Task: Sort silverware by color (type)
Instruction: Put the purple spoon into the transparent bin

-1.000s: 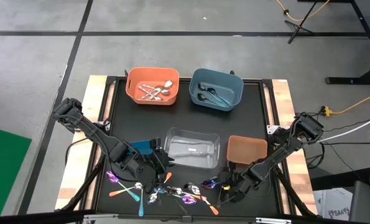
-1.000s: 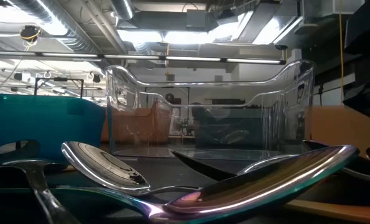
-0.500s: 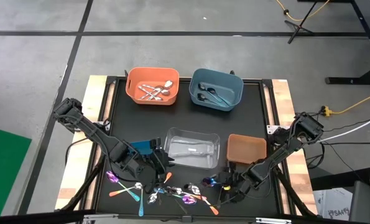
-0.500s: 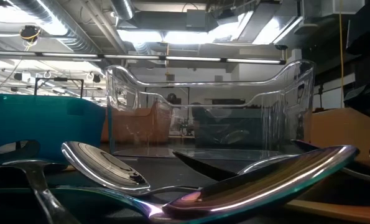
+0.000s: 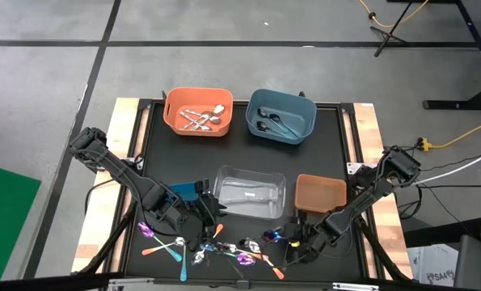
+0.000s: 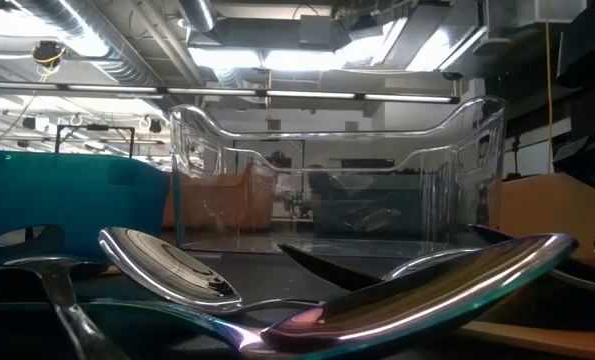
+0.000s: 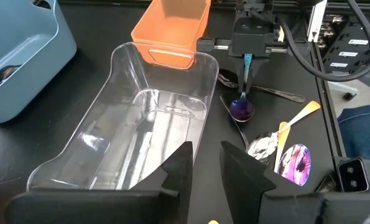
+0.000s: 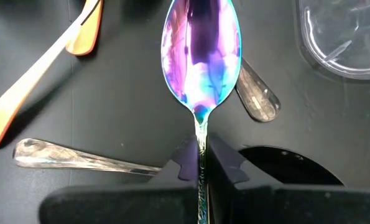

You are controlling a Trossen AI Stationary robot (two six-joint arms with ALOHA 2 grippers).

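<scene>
Iridescent spoon [image 8: 201,59] clamped in right pincer [image 8: 200,163] beside clear bin [image 5: 249,193]; left pincer [image 7: 204,163] parted, empty.

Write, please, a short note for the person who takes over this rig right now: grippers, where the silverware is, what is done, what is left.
Right gripper: shut on the handle of an iridescent spoon at the front of the table.
Left gripper: open, holding nothing, by the clear bin.
Done: silver pieces lie in the orange bin, dark ones in the blue bin.
The brown bin looks empty.
Left: the mixed pile along the front edge, orange-handled, silver and iridescent pieces, then the spoon now gripped.
</scene>
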